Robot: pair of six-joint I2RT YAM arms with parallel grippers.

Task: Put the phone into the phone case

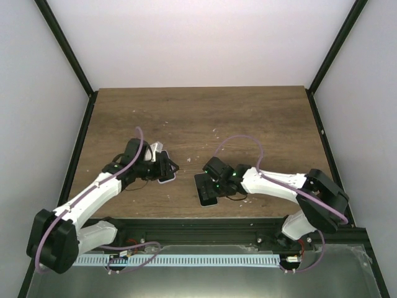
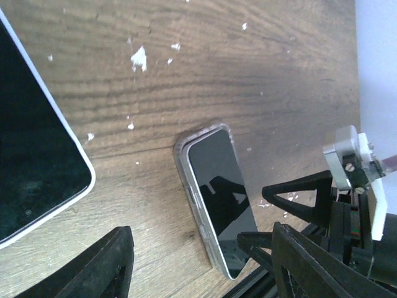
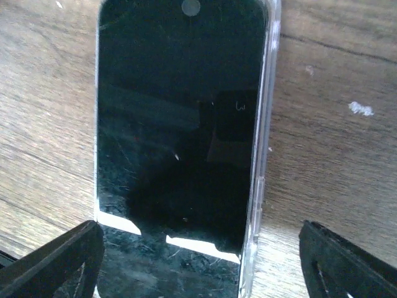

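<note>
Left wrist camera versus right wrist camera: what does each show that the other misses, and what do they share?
Only left wrist: a white-rimmed dark slab at the left edge, and the right gripper, open. Only right wrist: a round mark at the frame's top edge. Both: the dark phone in its clear case on the wooden table, with white flecks.

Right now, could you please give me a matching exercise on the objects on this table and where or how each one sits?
Things:
1. white-rimmed black phone
2. clear plastic phone case
3. right pincer
4. small white specks

Places or states:
A. scattered over the brown wooden table
B. open, straddling the case
C. on the left half, beside the left pincer
D. lying flat near the front middle

Pairs: 1-C, 2-D, 3-B, 4-A.
</note>
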